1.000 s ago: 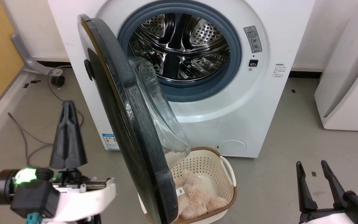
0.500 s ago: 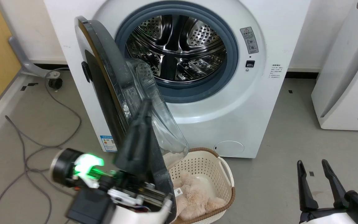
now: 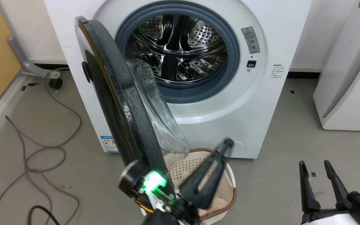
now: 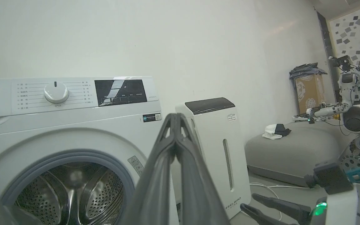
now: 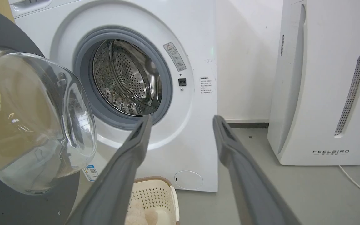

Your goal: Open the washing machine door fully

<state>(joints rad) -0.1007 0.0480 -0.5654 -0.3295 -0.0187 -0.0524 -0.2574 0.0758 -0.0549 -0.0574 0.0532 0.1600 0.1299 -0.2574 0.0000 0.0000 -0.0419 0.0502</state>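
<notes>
The washing machine door (image 3: 127,109) stands half open at the left edge of the machine (image 3: 261,103). The left gripper (image 3: 227,143), fingers together, is positioned at its inner side; an outward push is required. The right gripper (image 3: 314,163) is spread, empty.

The door (image 3: 127,103) stands out at the washer's (image 3: 255,103) left. A basket (image 3: 187,164) sits on the floor (image 3: 292,125) before the washer, right of the door, the left gripper (image 3: 227,144) above it. A purifier (image 3: 348,78) stands right of the washer.
</notes>
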